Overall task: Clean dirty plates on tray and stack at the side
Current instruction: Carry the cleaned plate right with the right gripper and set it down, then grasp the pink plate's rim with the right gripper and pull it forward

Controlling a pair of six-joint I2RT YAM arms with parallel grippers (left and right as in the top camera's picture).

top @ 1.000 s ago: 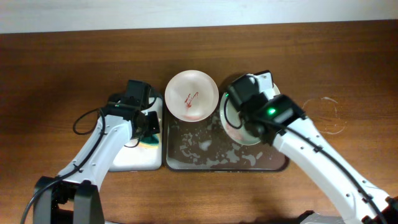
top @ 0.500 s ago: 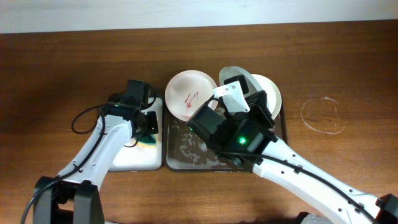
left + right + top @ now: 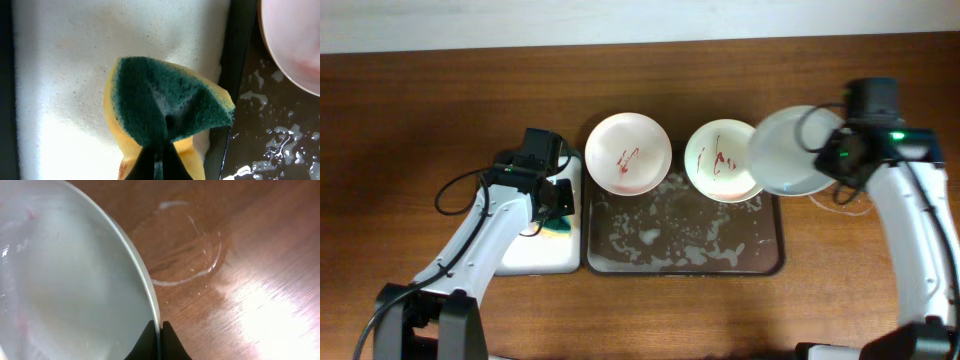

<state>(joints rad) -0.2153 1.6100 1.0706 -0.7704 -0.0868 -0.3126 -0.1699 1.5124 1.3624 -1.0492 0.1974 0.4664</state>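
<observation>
Two cream plates with red smears rest at the back of the wet dark tray (image 3: 680, 271), one (image 3: 628, 153) on its left and one (image 3: 720, 160) on its right. My right gripper (image 3: 842, 152) is shut on the rim of a pale bluish plate (image 3: 788, 150), holding it tilted over the tray's right edge. In the right wrist view the fingertips (image 3: 159, 335) pinch that plate's rim (image 3: 65, 280). My left gripper (image 3: 557, 205) is shut on a yellow-and-green sponge (image 3: 165, 105) above the white tray, left of the dark one.
The small white tray (image 3: 535, 250) lies left of the dark tray, dotted with small specks. A wet ring (image 3: 840, 185) marks the bare table to the right of the dark tray, below the held plate. Patches and drops of water dot the dark tray's floor (image 3: 280, 125).
My right arm has swung from over the tray to the far right, carrying the pale plate with it and uncovering the right cream plate. The left arm and sponge have not moved.
</observation>
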